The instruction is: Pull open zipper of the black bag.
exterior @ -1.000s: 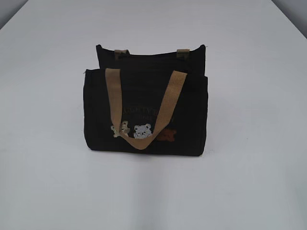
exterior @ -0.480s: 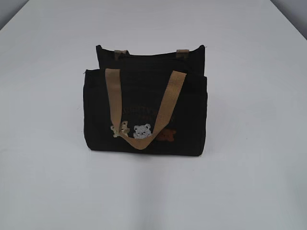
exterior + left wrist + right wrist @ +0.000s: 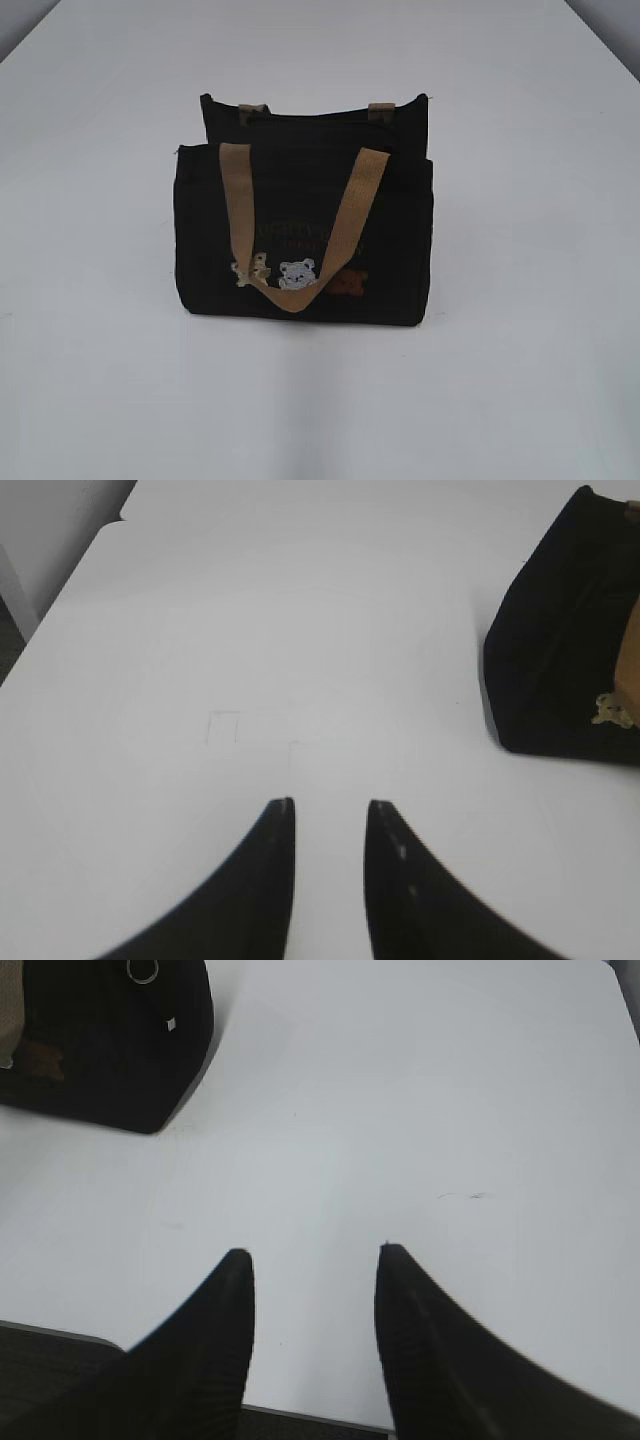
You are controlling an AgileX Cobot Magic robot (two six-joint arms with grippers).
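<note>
The black bag [image 3: 305, 230] stands upright in the middle of the white table, tan handles hanging over bear patches on its front. Neither arm shows in the exterior view. In the left wrist view my left gripper [image 3: 330, 803] hovers open over bare table, with the black bag [image 3: 560, 650] far off to the upper right. The right gripper [image 3: 312, 1252] is open too, wider, near the table's front edge. The black bag [image 3: 110, 1040] lies at the upper left there, and the silver ring of the zipper [image 3: 143, 972] shows at its top end.
The white table [image 3: 520, 380] stretches wide on all sides of the bag. A faint pencilled square [image 3: 223, 725] marks the table ahead of the left gripper. The table's front edge [image 3: 300, 1418] runs just under the right gripper.
</note>
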